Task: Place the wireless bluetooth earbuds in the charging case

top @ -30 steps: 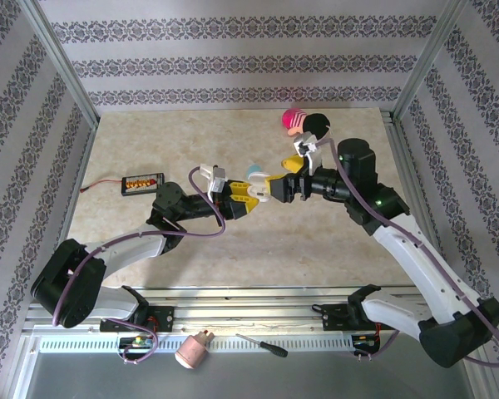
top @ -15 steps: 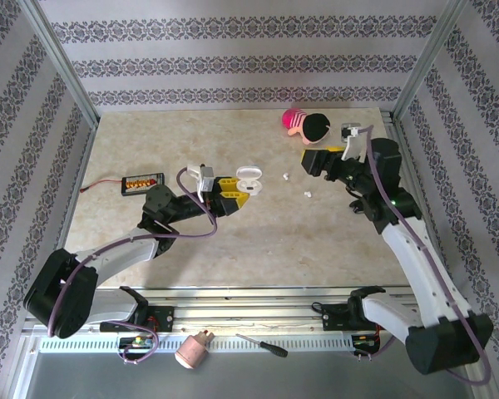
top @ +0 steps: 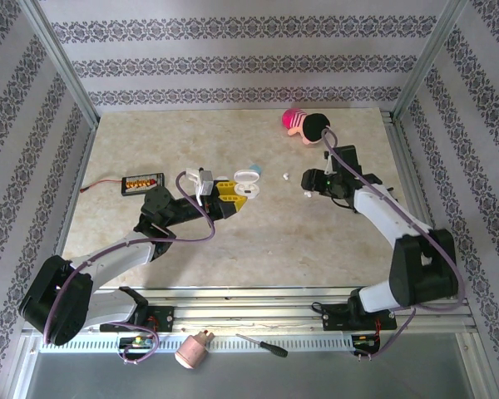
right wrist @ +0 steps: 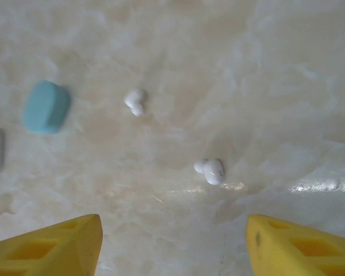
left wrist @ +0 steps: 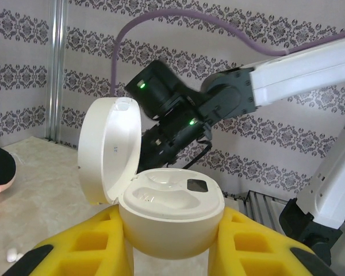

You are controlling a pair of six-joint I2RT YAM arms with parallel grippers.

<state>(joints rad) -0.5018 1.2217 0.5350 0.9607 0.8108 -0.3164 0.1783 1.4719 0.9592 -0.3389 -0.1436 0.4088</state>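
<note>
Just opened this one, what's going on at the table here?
The left gripper is clamped on a white case with its lid flipped open, and the wells look empty. The right gripper hangs open above the table, pointing down at one white earbud. A second earbud lies a little farther off. Neither earbud is picked up or in the case yet.

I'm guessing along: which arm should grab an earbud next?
Right. The right tool hangs open just above a white earbud on the table; the left tool is busy holding the open case.
</note>
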